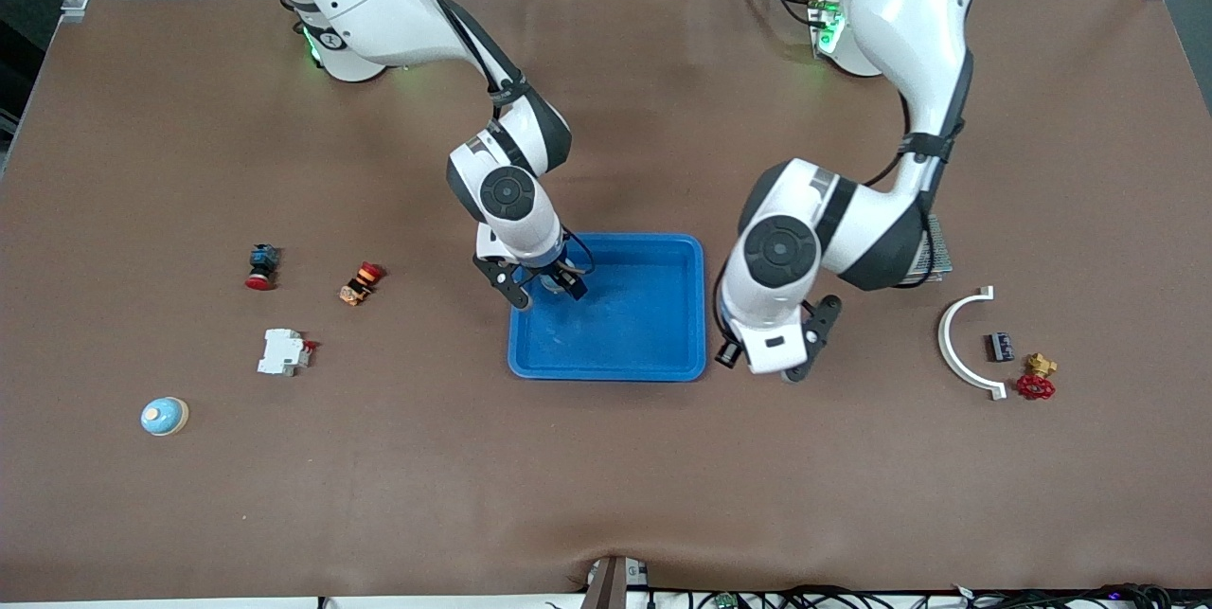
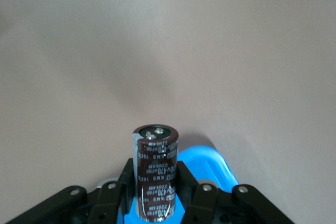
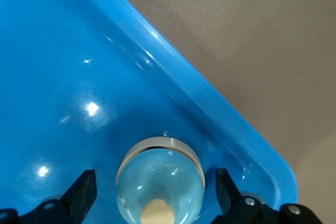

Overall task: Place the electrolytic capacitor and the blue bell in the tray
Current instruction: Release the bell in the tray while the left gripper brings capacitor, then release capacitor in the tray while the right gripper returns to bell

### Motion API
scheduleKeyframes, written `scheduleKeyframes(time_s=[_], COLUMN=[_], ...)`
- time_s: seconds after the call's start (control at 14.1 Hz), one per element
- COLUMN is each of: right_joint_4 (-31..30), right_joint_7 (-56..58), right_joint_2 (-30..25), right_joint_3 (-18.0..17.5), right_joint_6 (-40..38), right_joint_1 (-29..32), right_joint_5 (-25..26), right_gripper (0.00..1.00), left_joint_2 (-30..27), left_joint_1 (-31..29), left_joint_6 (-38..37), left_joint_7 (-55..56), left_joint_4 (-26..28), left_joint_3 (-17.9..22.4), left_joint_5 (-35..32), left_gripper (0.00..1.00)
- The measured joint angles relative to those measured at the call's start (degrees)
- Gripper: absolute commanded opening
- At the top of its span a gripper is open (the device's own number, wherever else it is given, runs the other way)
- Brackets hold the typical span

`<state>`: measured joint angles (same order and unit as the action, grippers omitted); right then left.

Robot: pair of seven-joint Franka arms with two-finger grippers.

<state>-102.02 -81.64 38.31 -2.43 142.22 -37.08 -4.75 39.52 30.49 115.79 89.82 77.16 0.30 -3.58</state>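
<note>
The bright blue tray (image 1: 701,306) lies mid-table. My right gripper (image 1: 546,287) is low in the tray's corner toward the right arm's end, open. In the right wrist view its fingers (image 3: 84,192) stand either side of a light blue bell (image 3: 160,184) with a tan knob, resting on the tray floor (image 3: 79,77), not touching it. My left gripper (image 1: 795,367) is beside the tray's edge toward the left arm's end, shut on a dark brown electrolytic capacitor (image 2: 156,166), upright, with the tray's corner (image 2: 210,163) below it.
A second light blue bell (image 1: 164,416), a white breaker (image 1: 282,351) and two push buttons (image 1: 262,265) (image 1: 361,282) lie toward the right arm's end. A white arc (image 1: 966,344), a small dark part (image 1: 1000,346) and a red-handled valve (image 1: 1037,377) lie toward the left arm's end.
</note>
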Motion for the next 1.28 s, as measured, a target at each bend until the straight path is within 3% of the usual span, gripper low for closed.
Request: scheduleKeyframes(time_s=[0.28, 0.64, 0.85, 1.28], right_joint_4=[2.1, 12.7, 15.7, 16.0], right_joint_7=[0.2, 7.3, 17.0, 43.8], right_joint_2=[0.0, -0.3, -1.4, -6.1], right_joint_3=[0.2, 1.6, 2.0, 2.3], right_joint_6=[-2.2, -21.3, -27.0, -32.6], right_joint_1=[0.0, 1.5, 6.0, 20.1], right_joint_5=[0.1, 0.6, 0.7, 2.3], right_gripper=[1.0, 1.0, 1.0, 1.0], left_joint_2=[2.7, 6.1, 7.5, 8.5], left_joint_1=[4.4, 8.5, 9.5, 11.9], left_joint_6=[3.4, 5.3, 5.4, 5.5], left_joint_7=[2.7, 4.5, 4.8, 4.8], left_joint_4=[0.0, 0.0, 0.1, 1.7], left_joint_3=[0.0, 0.0, -0.1, -0.3], left_joint_5=[0.0, 0.1, 1.0, 2.2], left_gripper=[0.02, 0.02, 0.02, 0.01])
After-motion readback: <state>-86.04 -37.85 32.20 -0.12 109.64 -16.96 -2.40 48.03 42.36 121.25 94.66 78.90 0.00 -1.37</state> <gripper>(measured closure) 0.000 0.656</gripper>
